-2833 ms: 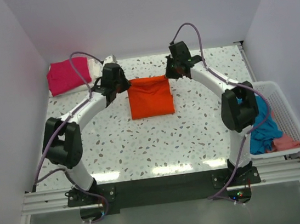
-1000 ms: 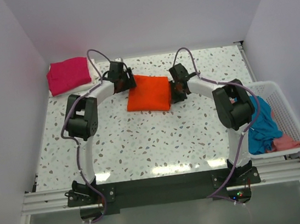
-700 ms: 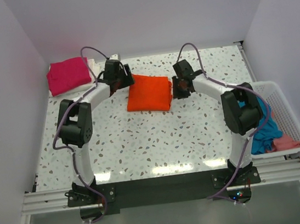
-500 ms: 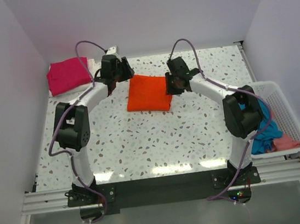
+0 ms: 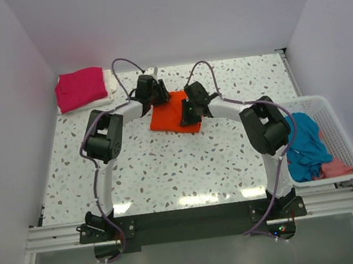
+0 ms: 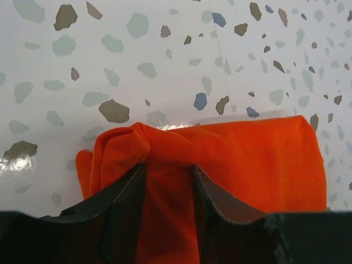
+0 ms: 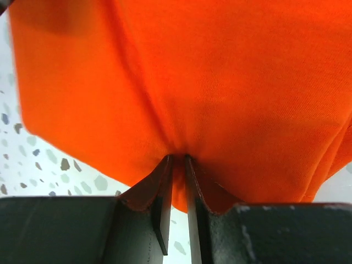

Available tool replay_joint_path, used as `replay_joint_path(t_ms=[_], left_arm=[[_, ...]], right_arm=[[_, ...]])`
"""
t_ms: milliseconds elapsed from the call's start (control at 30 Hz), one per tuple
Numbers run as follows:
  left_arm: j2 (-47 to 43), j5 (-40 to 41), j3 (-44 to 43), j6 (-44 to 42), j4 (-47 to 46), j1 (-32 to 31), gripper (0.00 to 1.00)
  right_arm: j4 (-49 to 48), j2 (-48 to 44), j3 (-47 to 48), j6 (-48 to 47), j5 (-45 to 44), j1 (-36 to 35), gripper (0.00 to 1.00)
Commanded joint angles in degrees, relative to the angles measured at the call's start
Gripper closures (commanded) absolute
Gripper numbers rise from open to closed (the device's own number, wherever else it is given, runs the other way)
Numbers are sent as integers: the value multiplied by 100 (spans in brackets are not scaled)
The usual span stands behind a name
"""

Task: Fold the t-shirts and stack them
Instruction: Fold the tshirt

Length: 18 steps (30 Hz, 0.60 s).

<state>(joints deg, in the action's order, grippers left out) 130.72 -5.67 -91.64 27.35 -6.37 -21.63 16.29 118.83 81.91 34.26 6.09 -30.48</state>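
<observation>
The folded bright orange t-shirt (image 5: pixel 173 117) lies at mid-table. My left gripper (image 5: pixel 156 97) is at its far-left corner and my right gripper (image 5: pixel 190 109) at its right side. In the left wrist view the left gripper (image 6: pixel 166 168) has a bunched thick fold of orange t-shirt (image 6: pixel 247 154) between its fingers. In the right wrist view the right gripper (image 7: pixel 179 159) is pinched nearly shut on an edge of the orange t-shirt (image 7: pixel 209 77). A folded magenta-pink t-shirt (image 5: pixel 81 88) lies on a white t-shirt (image 5: pixel 111 82) at the far left.
A white slatted basket (image 5: pixel 339 130) stands at the right table edge, holding a crumpled teal-blue t-shirt (image 5: pixel 307 144) and a salmon-pink t-shirt (image 5: pixel 337 168). White walls close in the table on the left, back and right.
Both grippers have moved inward from beside the orange t-shirt onto it and closed on its fabric. The shirt's left corner is now bunched up.
</observation>
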Motion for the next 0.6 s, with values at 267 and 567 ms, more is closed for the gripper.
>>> replay_joint_path(t_ms=[267, 567], left_arm=[[103, 259, 172, 262, -417, 36, 52], [-2, -126, 164, -89, -251, 238, 45]], right_arm=[[-328, -228, -922, 134, 402, 174, 81], [-162, -448, -1098, 37, 621, 411, 81]])
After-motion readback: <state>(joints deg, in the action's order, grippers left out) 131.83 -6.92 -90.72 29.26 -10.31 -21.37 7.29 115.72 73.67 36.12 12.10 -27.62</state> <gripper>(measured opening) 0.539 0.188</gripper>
